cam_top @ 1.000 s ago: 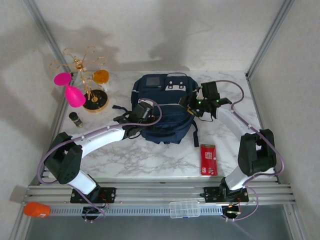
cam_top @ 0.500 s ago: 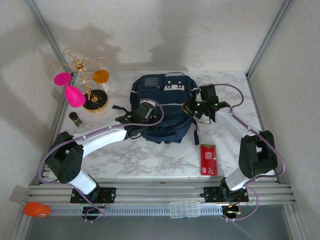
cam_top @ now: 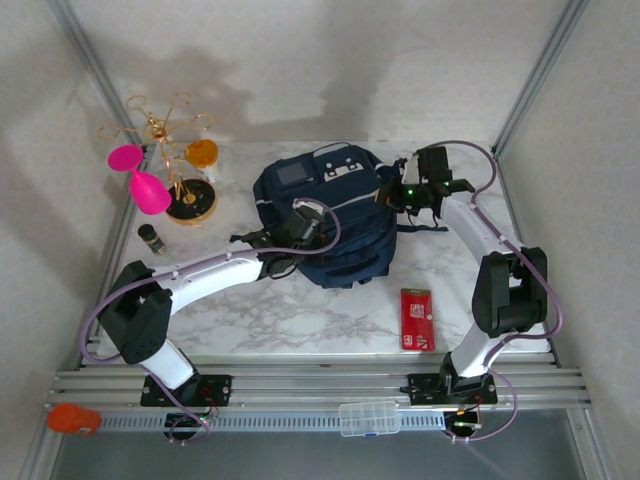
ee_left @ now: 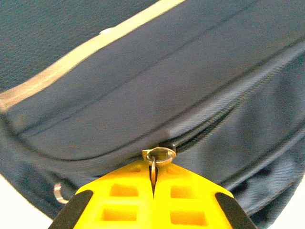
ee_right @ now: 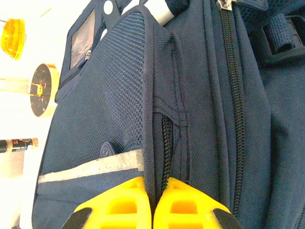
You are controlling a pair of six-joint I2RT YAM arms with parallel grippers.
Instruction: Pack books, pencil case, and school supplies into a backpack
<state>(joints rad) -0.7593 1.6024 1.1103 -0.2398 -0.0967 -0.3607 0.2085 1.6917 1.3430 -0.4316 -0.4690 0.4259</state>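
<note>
Backpack (cam_top: 355,238) in the top view lies on the marble table (cam_top: 260,312), between our two grippers. The left gripper (cam_top: 308,228) sits on its near-left face and the right gripper (cam_top: 390,198) is against its right side. A red flat pack (cam_top: 417,318) lies on the table well behind the right gripper, toward the arm bases. A gold glass stand (cam_top: 172,175) and a small dark bottle (cam_top: 152,238) are well off to the left gripper's left.

Left wrist view: we see the yellow fingers (ee_left: 124,200) pressed together with no gap, clamping the metal zipper pull (ee_left: 155,156) right at their tips. Backpack fabric is directly ahead of the tips, and a pale trim stripe (ee_left: 86,47) crosses it further ahead.

Right wrist view: the right fingers (ee_right: 119,207) are nearly closed, pinching the backpack's piped seam at the edge of the mesh side pocket (ee_right: 114,100). A zipper (ee_right: 166,143) runs straight ahead from the tips, just right of that seam. We can't tell whether that zipper is parted. The stand's base and the bottle sit far left of the fingers.
</note>
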